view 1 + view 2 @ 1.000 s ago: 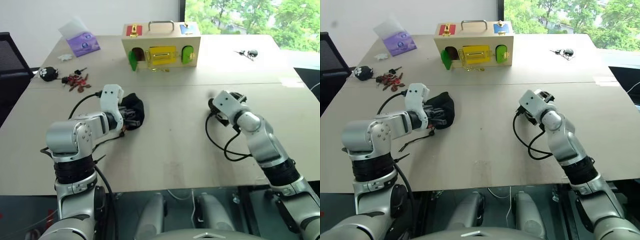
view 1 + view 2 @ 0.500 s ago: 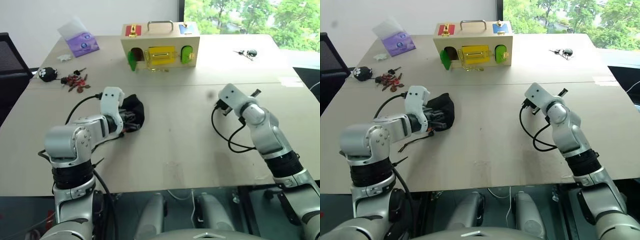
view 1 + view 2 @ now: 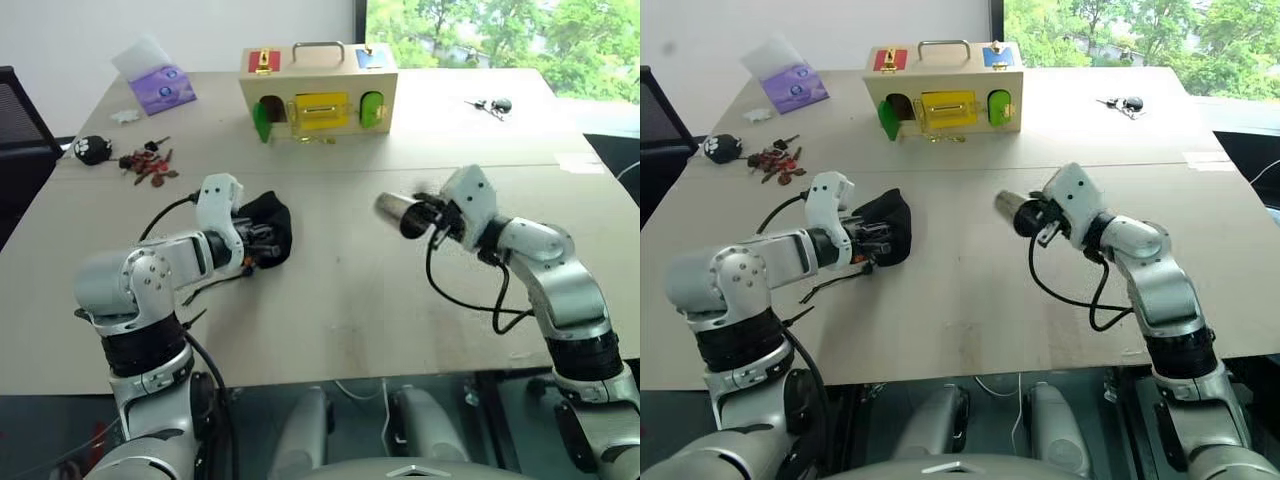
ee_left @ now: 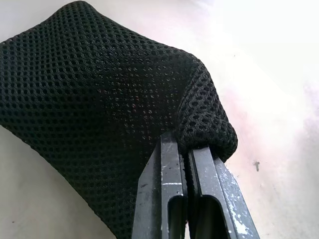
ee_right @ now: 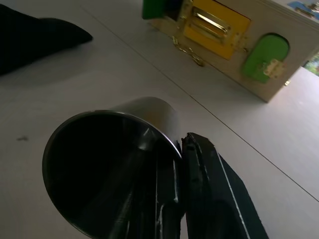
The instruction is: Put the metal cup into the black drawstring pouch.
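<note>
Transfer step: right gripper fingers pinching metal cup rim, clear of counter. Left gripper fingers pinching black drawstring pouch edge. Next: open mouth, align cup.

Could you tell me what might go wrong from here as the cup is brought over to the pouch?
1. The right gripper pinches the metal cup only by its rim wall, held sideways above the table, so it might swivel or slip out.
2. The left gripper has its jaws shut on a fold of the black drawstring pouch, which lies slumped on the table; no open mouth is visible, so the cup could catch on the fabric.
</note>
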